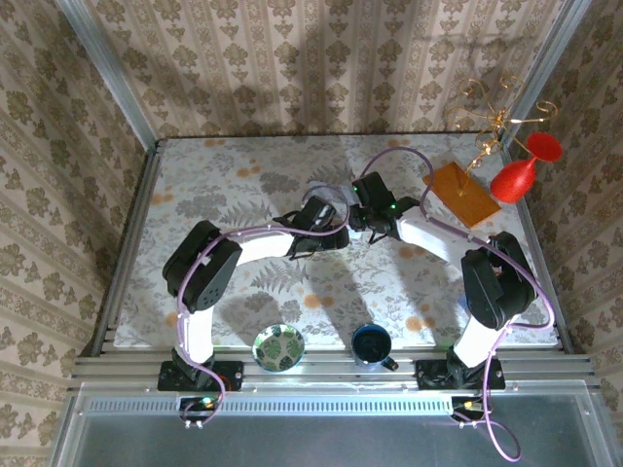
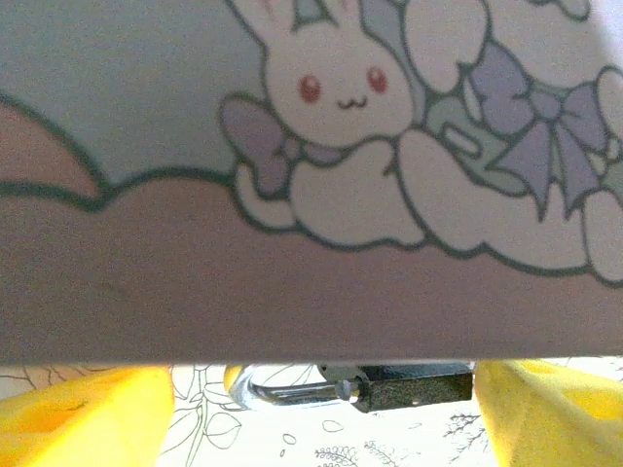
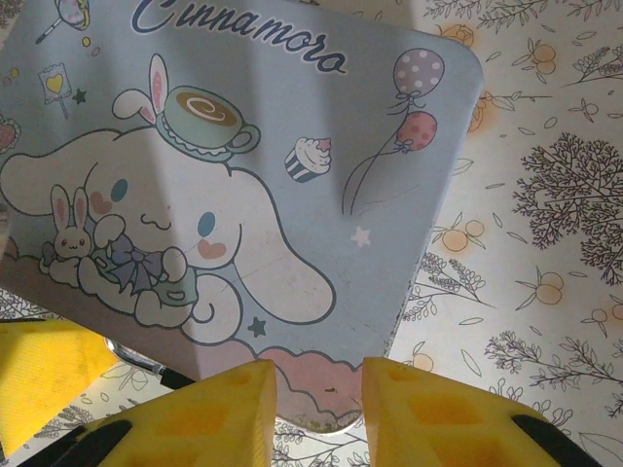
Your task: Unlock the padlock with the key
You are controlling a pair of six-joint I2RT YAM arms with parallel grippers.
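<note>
left arm (image 1: 261, 243), right arm (image 1: 428, 233): white links, black joints | cables (image 1: 506, 443): purple | pincer fingers (image 3: 209, 413): yellow

The tin (image 2: 292, 146) sat so close to the left wrist camera that it was blurred and ran off three edges, and its lower rim hid the top of the padlock (image 2: 409, 389). The bottom edge cut the fingers (image 2: 88, 418) of the left gripper (image 2: 326, 413). From the right wrist, the tin ran off the top and left edges, and we could not tell whether the right gripper (image 3: 321, 413) pinched its corner.
</note>
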